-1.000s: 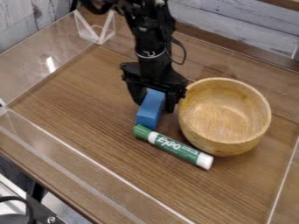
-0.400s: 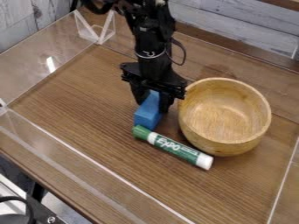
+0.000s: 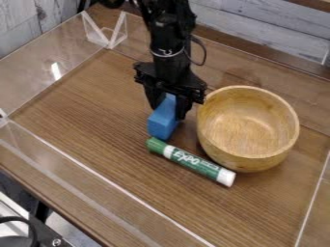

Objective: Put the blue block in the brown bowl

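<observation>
The blue block (image 3: 162, 121) is held just above the wooden table just left of the brown bowl (image 3: 248, 126), with its lower end near the marker. My gripper (image 3: 169, 99) points straight down over the block. Its black fingers (image 3: 152, 97) are closed against the block's upper end, so that end is hidden between them. The bowl sits upright with nothing in it, its rim close to the nearer finger.
A green-and-white marker (image 3: 190, 161) lies in front of the block and bowl. Clear acrylic walls (image 3: 39, 145) fence the table (image 3: 91, 106) on the left, front and right. A clear stand (image 3: 106, 32) is at the back left.
The fingers have drawn in from a wide stance onto the block's upper end. The arm and the block have begun to rise a little.
</observation>
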Motion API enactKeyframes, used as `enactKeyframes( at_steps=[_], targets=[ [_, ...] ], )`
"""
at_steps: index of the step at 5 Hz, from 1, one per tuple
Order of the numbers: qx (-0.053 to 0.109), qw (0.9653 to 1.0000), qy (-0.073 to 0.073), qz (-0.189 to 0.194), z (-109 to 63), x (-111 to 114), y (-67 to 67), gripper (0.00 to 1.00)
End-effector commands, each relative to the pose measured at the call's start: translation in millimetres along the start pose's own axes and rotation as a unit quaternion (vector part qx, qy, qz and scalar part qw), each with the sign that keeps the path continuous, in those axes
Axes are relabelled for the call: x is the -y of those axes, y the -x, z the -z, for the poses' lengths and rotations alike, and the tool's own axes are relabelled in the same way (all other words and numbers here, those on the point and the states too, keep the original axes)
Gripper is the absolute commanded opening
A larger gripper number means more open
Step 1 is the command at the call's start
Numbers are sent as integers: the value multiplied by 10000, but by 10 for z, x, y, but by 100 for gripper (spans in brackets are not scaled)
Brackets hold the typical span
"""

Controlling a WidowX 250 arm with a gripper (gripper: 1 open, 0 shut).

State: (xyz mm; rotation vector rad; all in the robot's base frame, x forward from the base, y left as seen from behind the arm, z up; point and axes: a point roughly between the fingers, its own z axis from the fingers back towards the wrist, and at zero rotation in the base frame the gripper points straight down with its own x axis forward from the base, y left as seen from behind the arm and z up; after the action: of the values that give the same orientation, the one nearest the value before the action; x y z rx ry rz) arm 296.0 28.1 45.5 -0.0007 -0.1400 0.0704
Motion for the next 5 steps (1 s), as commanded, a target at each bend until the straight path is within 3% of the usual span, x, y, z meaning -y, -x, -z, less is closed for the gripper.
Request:
enactKeyframes(
  at_steps=[1,4,5],
  targets=[
    [340,9993,-20,128,-202,4,-176,0],
    [633,9977,73,238,-389,101,-411,0],
    [638,9976,74,247,-449,125,-418,0]
  ],
)
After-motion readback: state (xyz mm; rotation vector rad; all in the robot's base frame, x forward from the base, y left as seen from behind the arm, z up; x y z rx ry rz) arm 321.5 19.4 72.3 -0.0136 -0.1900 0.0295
